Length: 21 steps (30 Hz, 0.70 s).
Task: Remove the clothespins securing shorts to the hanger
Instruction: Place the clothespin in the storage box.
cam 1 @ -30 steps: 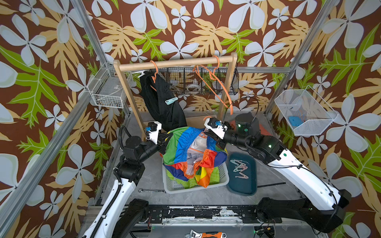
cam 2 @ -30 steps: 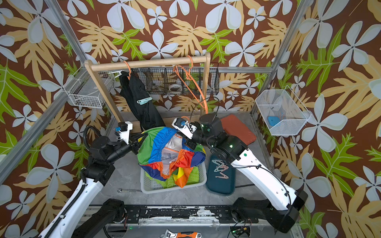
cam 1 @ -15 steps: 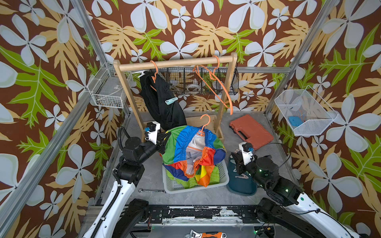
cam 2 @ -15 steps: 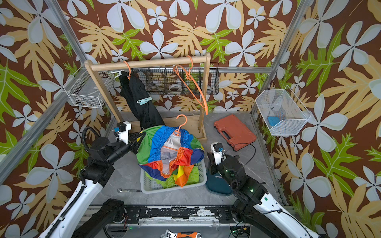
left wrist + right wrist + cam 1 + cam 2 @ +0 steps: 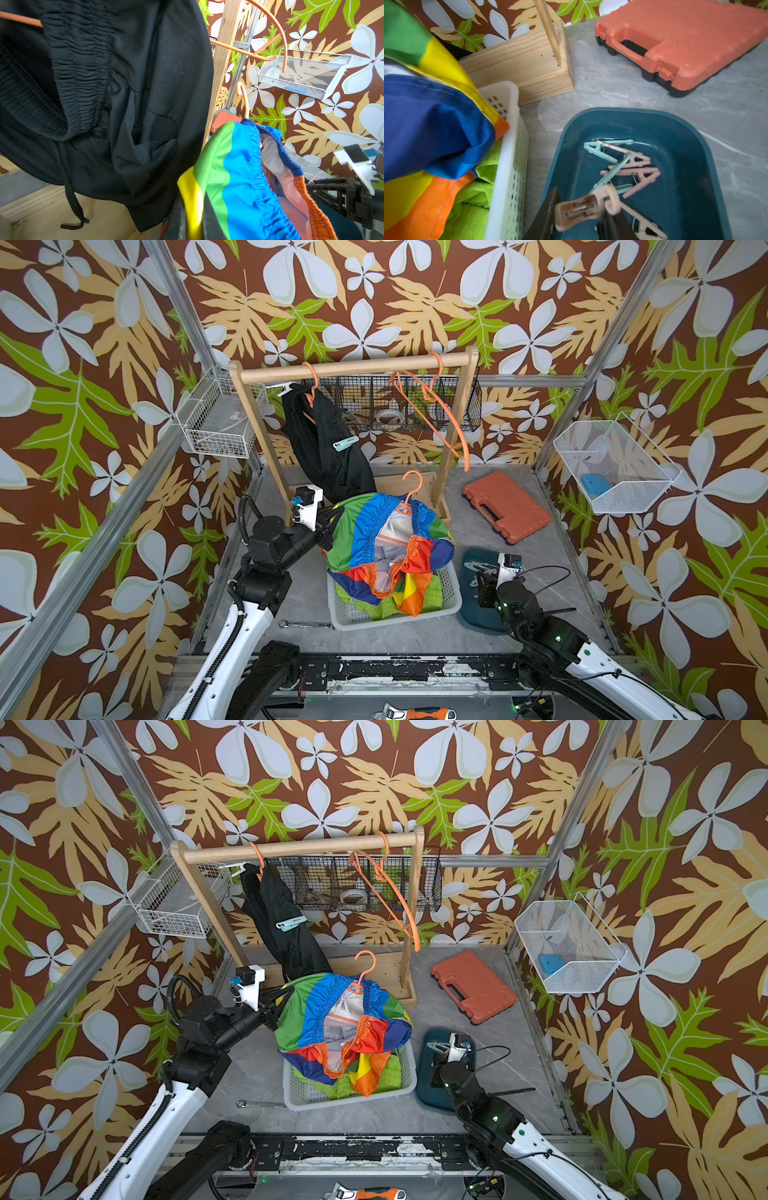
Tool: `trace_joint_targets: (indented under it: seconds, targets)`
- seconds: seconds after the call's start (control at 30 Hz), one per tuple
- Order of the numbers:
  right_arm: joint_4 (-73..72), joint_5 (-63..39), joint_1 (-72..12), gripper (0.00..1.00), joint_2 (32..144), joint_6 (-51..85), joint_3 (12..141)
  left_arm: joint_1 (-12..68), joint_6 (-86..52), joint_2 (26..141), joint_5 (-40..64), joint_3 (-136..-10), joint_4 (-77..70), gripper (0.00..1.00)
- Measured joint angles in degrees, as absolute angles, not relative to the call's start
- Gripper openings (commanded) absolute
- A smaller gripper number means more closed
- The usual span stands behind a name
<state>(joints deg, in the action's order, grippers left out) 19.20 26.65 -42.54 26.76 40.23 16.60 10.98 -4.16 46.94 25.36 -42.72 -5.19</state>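
Beige clothespin (image 5: pixel 586 209) sits between the right gripper's (image 5: pixel 581 207) jaws just over the teal tray (image 5: pixel 654 116); can't tell if it's pinched or loose. Left gripper (image 5: pixel 191 224), well left of the tray, clamps the colour-blocked shorts (image 5: pixel 361 531). Drop-off step, I'd say; next needs the mint pin (image 5: pixel 345 443) on the black shorts (image 5: pixel 332 472).

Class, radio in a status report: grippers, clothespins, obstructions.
Left gripper shut on colour-blocked shorts. Right gripper above teal tray, beige clothespin between fingers, grip unclear. Mint clothespin on black shorts, nothing in front.
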Motion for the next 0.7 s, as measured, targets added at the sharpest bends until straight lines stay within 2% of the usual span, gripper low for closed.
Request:
trace_joint_targets:
  seconds: [0.17, 0.4, 0.53, 0.7]
  targets:
    - [19.3, 27.3, -42.5, 0.54, 26.7, 43.3, 15.4, 11.0, -4.2, 46.9, 25.4, -42.7, -5.2, 0.0]
    - [16.3, 26.5, -42.5, 0.57, 27.2, 39.1, 19.9, 11.0, -4.2, 46.9, 25.8, -42.7, -5.3, 0.0]
    - [9.9, 23.2, -42.5, 0.58, 34.0, 33.3, 27.1, 11.0, -4.3, 47.0, 27.1, -42.7, -5.5, 0.0]
    - [-0.7, 15.0, -42.4, 0.58, 47.6, 26.0, 39.7, 11.0, -4.4, 46.1, 29.1, -42.2, -6.4, 0.0]
